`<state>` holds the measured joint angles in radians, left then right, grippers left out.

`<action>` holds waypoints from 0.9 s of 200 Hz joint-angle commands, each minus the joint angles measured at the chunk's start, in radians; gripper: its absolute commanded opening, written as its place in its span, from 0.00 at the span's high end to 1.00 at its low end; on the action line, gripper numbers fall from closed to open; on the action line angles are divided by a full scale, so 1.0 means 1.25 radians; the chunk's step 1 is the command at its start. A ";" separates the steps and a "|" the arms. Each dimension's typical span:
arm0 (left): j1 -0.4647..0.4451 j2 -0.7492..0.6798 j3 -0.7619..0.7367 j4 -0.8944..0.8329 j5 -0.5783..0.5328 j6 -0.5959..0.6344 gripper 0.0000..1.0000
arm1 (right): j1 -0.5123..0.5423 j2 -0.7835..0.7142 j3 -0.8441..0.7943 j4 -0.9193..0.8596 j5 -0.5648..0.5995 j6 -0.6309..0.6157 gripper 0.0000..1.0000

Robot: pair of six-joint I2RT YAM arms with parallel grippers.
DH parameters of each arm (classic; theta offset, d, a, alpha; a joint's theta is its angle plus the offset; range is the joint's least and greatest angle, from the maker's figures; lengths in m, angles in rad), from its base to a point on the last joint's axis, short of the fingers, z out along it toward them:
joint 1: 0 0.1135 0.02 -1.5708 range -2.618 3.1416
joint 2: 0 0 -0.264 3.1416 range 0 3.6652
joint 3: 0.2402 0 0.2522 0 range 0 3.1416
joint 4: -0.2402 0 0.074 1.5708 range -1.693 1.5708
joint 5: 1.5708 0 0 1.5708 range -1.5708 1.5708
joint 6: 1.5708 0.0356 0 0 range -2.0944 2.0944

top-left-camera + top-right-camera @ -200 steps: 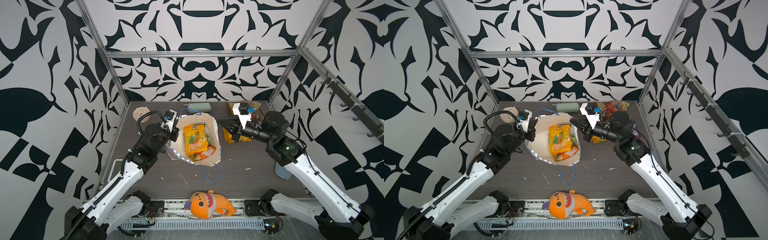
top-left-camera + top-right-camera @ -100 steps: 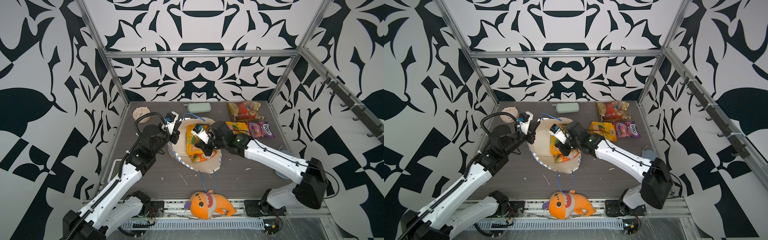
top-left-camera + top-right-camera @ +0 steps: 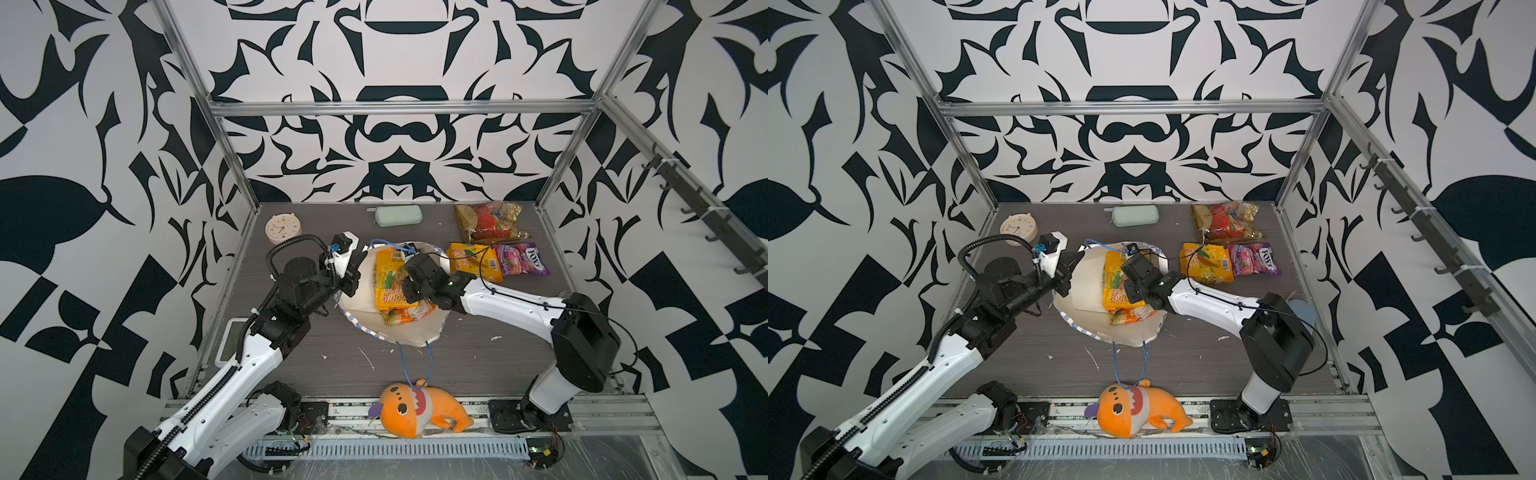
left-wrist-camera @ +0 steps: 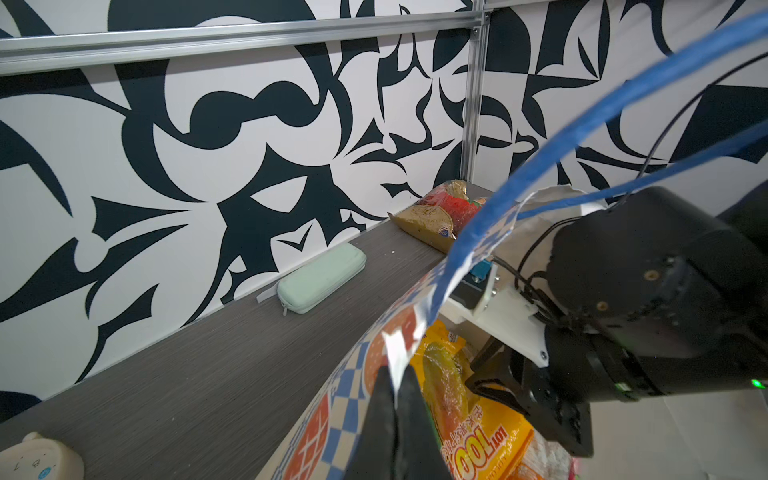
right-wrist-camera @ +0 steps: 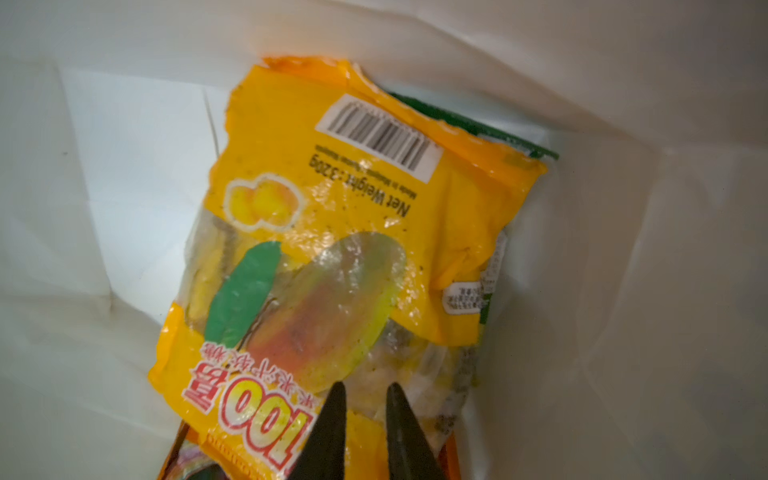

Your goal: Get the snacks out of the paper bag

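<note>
The paper bag lies mid-table with its white inside facing up. My left gripper is shut on its checkered rim. A yellow-orange snack packet lies inside on an orange one, and a green edge shows behind. My right gripper is inside the bag just above the yellow packet, jaws a little apart, nothing between them. Out on the table at the right lie a yellow-orange packet, a purple one and a clear one.
A mint-green case lies by the back wall and a round clock at the back left. The bag's blue cord handle trails toward the orange plush toy on the front rail. A white device sits at the left edge.
My right gripper left a yellow-orange packet on the table at the right, swung into the bag's mouth, and its jaws have parted a little. The left gripper keeps hold of the rim.
</note>
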<state>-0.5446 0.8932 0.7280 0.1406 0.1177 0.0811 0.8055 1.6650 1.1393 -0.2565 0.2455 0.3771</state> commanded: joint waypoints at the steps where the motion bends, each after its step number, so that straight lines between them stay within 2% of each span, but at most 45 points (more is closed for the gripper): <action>1: -0.001 -0.018 -0.008 0.050 0.019 -0.031 1.00 | -0.037 0.000 0.050 -0.037 -0.009 0.129 0.64; 21: -0.001 -0.023 -0.010 0.039 0.013 -0.032 1.00 | -0.042 -0.010 0.042 -0.046 -0.030 0.183 0.44; 34: -0.001 -0.024 -0.022 0.057 0.014 -0.039 1.00 | -0.043 -0.010 0.042 -0.060 -0.033 0.212 0.42; 37: -0.001 -0.024 -0.023 0.059 0.014 -0.040 1.00 | -0.043 -0.010 0.043 -0.067 -0.034 0.217 0.34; 40: -0.001 -0.023 -0.025 0.061 0.014 -0.041 1.00 | -0.043 -0.009 0.045 -0.073 -0.034 0.221 0.31; 53: -0.001 -0.021 -0.027 0.066 0.012 -0.047 1.00 | -0.043 0.001 0.056 -0.103 -0.034 0.250 0.30; 66: -0.001 -0.019 -0.034 0.080 0.016 -0.053 1.00 | -0.044 0.017 0.059 -0.111 -0.086 0.269 0.29; 113: -0.001 -0.010 -0.027 0.077 0.017 -0.054 1.00 | -0.047 0.054 0.029 0.006 -0.196 0.316 0.29; 145: -0.001 -0.011 -0.030 0.076 0.012 -0.053 1.00 | -0.049 0.055 0.012 0.107 -0.257 0.312 0.45; 168: -0.001 -0.011 -0.031 0.078 0.012 -0.055 1.00 | -0.050 0.068 0.016 0.147 -0.285 0.294 0.66; 180: -0.001 -0.011 -0.031 0.079 0.007 -0.057 1.00 | -0.050 0.076 0.020 0.161 -0.295 0.293 0.72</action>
<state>-0.5442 0.8913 0.6960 0.1772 0.1081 0.0296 0.7418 1.7496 1.1576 -0.1978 -0.0429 0.7540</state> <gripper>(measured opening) 0.038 0.328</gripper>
